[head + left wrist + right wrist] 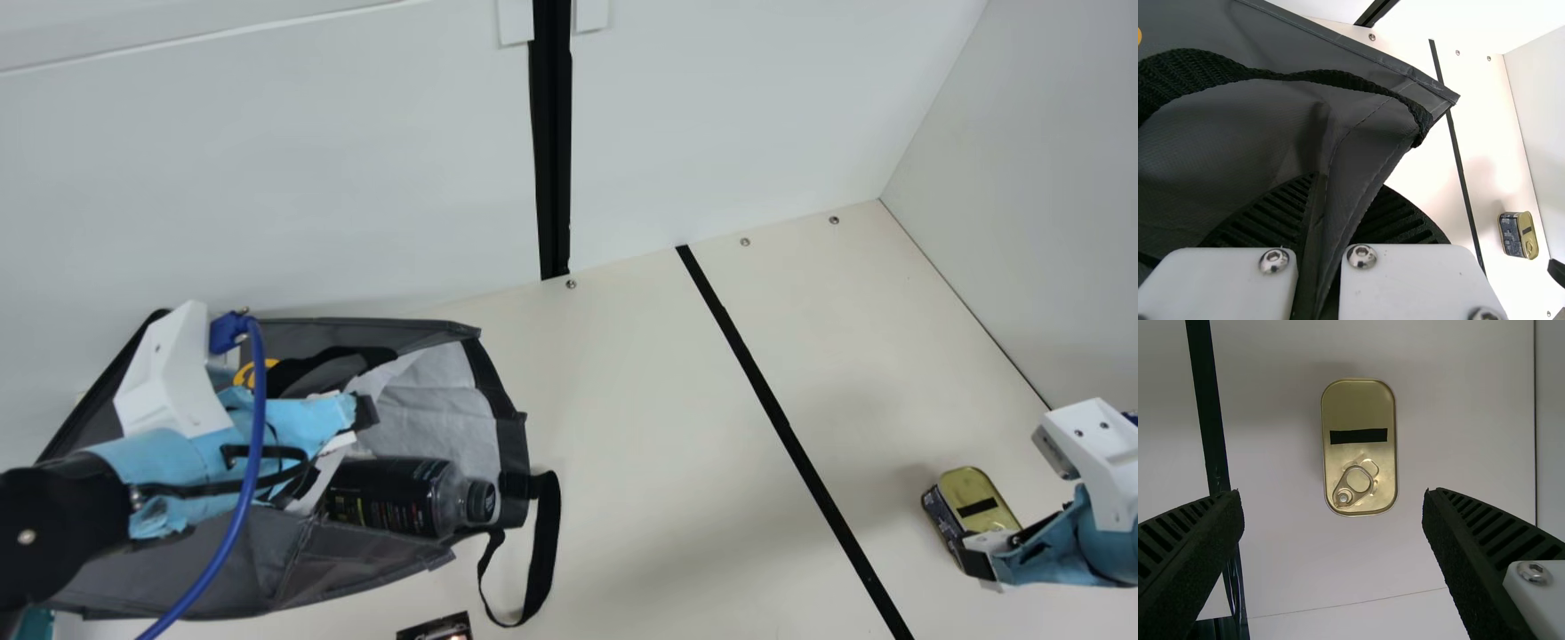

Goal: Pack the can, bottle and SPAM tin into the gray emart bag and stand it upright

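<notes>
At the main view's left, my left gripper [357,420] is at the gray bag [293,569], which lies with its mouth facing right. A fold of the bag [1358,180] is pinched between the ribbed fingers of my left gripper [1318,233]. The dark bottle [391,493] lies in the mouth, cap outward. On the table's right, my right gripper [989,553] is by the SPAM tin [978,507]. Seen from the right wrist, the tin [1359,447] lies between and beyond the spread fingers of my right gripper [1335,520], pull-tab face up.
A dark printed object [436,628], perhaps the can, is cut off by the main view's bottom edge. A black strap loop [542,551] hangs off the bag. Black tape [782,418] crosses the table; white walls stand behind and at right.
</notes>
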`<action>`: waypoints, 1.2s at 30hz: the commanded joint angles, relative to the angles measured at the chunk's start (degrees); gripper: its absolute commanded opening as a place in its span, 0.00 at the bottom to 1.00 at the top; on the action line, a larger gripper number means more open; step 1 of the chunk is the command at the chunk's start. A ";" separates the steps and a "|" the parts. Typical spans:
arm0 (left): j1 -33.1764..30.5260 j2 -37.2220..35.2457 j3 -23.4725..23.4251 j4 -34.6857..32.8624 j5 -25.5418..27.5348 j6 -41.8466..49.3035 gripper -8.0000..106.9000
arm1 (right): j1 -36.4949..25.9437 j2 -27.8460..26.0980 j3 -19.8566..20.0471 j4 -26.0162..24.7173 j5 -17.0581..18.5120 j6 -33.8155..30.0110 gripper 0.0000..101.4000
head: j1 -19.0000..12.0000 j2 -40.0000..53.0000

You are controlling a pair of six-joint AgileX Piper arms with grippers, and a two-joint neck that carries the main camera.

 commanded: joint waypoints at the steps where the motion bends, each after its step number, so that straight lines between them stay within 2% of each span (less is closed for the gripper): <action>1: 0.00 0.00 0.00 0.00 0.00 0.00 0.00 | 0.22 0.78 0.28 -0.15 -1.17 0.21 0.94 | -1.30 -0.05; 24: 0.00 0.00 0.00 0.00 0.00 0.00 0.00 | 4.25 13.14 2.11 -0.12 -12.49 0.75 0.94 | -1.30 -0.05; 31: 0.00 0.00 0.00 0.00 0.00 0.00 0.00 | 5.63 16.69 2.07 0.13 -14.94 1.00 0.94 | -1.30 -0.05; 36: 0.00 0.00 0.00 0.00 0.00 0.00 0.00 | 6.35 18.56 1.77 0.66 -15.71 1.02 0.61 | -1.30 -0.05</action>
